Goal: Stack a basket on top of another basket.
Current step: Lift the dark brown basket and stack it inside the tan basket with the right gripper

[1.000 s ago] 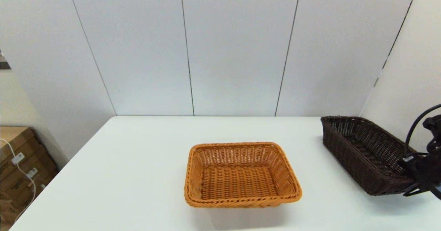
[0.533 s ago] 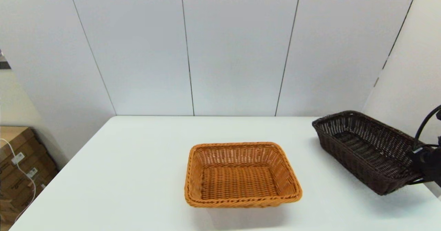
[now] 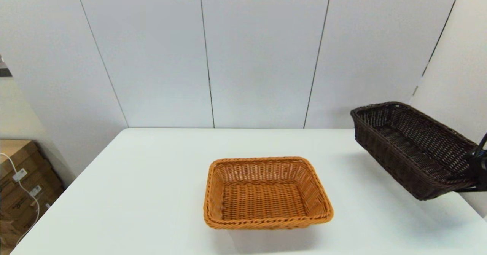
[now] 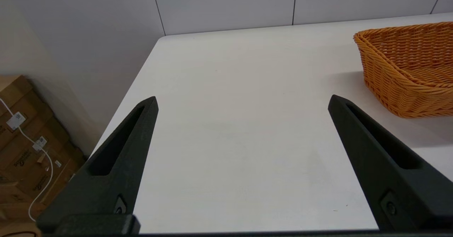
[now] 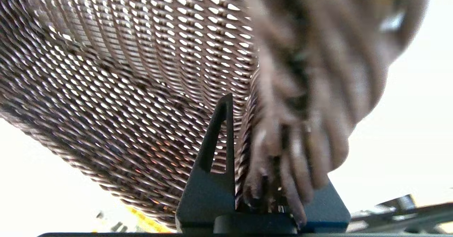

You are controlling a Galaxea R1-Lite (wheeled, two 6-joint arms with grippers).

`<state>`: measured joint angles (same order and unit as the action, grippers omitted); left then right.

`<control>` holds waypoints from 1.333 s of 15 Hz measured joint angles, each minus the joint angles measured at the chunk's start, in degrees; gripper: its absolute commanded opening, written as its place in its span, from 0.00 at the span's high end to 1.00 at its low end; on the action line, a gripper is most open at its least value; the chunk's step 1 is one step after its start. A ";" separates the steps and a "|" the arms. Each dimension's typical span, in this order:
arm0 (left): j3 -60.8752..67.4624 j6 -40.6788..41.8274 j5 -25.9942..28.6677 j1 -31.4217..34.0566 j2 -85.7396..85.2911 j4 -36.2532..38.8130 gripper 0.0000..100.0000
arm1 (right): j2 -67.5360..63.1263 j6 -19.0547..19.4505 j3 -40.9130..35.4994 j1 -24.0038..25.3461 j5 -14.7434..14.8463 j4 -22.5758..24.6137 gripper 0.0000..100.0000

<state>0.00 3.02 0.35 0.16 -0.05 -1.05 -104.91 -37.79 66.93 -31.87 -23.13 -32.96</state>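
right gripper (image 3: 473, 175) sits at the far right edge of the head view, its fingers (image 5: 216, 148) clamped tight on the near end wall of the dark basket (image 3: 412, 148), one finger inside against the weave and the other hidden behind the blurred braided rim in the right wrist view. the dark basket is now lifted clear of the white table (image 3: 152, 194), hanging in the air over the table's right side with its far end tipped up and its shadow lying on the surface below. a second ago it sat lower, its bottom at the tabletop level by the right edge; half a second ago it had begun to rise and swing, and now it is higher again, its far rim standing against the wall panels rather than the table. the gripper has gone up and further right with it, so less of the arm shows than before. the orange basket (image 3: 266, 192) rests flat near the middle of the table, open side up, in the same spot as in both earlier views, well apart from the dark one and to its left. left gripper (image 4: 242, 100) hangs over the left part of the table with its two fingers spread wide and nothing between them, the orange basket off to its right side. cardboard boxes (image 3: 23, 186) stand on the floor beyond the table's left edge, unchanged.
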 measured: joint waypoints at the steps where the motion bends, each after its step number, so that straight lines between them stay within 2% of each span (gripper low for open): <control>1: 0.00 -0.02 -0.02 0.00 0.00 0.00 0.00 | 0.73 0.15 0.11 -0.05 -1.89 -0.49 1.00; 3: 0.00 -0.05 -0.02 0.00 0.00 0.01 0.00 | 2.29 2.35 0.35 0.06 -5.62 -2.62 1.00; 4: 0.00 -0.02 -0.02 0.00 0.00 0.00 0.00 | 2.99 3.95 0.79 0.52 -6.22 -4.41 1.00; 6: 0.00 -0.02 0.02 0.00 0.00 0.00 0.00 | 4.11 6.84 2.19 2.84 -6.22 -8.33 1.00; 9: 0.00 -0.05 0.06 0.00 0.00 -0.02 0.00 | 5.61 13.79 5.32 7.12 -5.62 -16.20 1.00; 11: 0.00 -0.05 0.09 0.00 0.00 -0.16 0.00 | 6.75 16.35 7.61 10.20 -3.80 -20.33 1.00; 14: 0.00 -0.05 0.05 0.00 0.00 -0.13 0.00 | 7.84 17.46 10.58 15.38 -1.84 -24.25 1.00; 20: 0.00 -0.13 -0.02 0.00 0.00 -0.18 0.00 | 7.59 17.59 16.45 27.86 -1.97 -30.60 1.00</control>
<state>0.00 2.89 0.33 0.16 -0.05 -1.23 -97.32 -20.20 83.37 -4.01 -25.10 -63.56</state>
